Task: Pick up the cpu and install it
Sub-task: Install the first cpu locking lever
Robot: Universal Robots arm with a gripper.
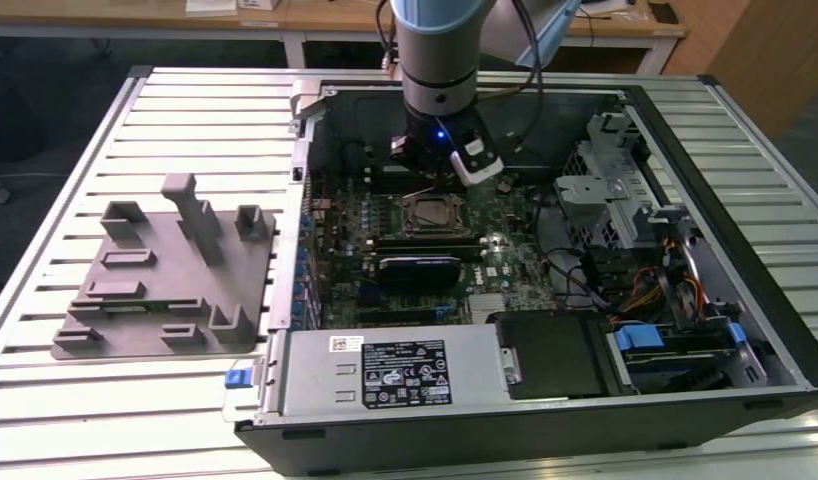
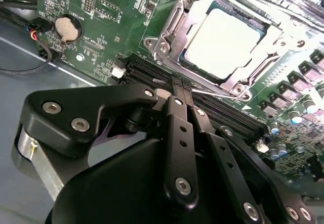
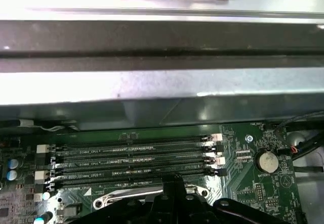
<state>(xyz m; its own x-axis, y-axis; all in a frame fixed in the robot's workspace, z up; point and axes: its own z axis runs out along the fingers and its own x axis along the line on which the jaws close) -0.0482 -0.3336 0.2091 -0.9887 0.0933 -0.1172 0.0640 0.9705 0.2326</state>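
Over an open computer case [image 1: 516, 435] on a slatted metal table [image 1: 62, 400], with the arm reaching down from above into the case's far half in the exterior view. At the arm's end, the gripper [image 1: 429, 180], low over the green motherboard [image 1: 516, 255] and just beyond the socket [image 1: 429, 213]. In the second wrist view, a close look at the gripper [image 2: 181, 90]: black fingers [image 2: 177, 133] drawn together, no gap to speak of at the tips and nothing seen clamped between them. Tips right at the near edge of the socket's metal frame [image 2: 167, 29], beside a thin metal lever [image 2: 215, 93] – touching it or not, cannot tell. Inside that frame, the cpu [image 2: 228, 37], lying flat in the socket with its pale silvery top up and the frame's bars across its edges. Just beside the socket, the dark memory slots [image 2: 147, 71], running under the fingertips; past them a round coin battery [image 2: 68, 27]. In the first wrist view, the same slots [image 3: 131, 158] in parallel rows, the battery [image 3: 266, 159] off to one end, and the gripper [image 3: 174, 183] dark against the board. On the exterior view's left, close beside the case, a grey tray [image 1: 169, 300] with upright blocks – lying flat on the table. Along the case's near side, a power supply box [image 1: 382, 370] with a label.
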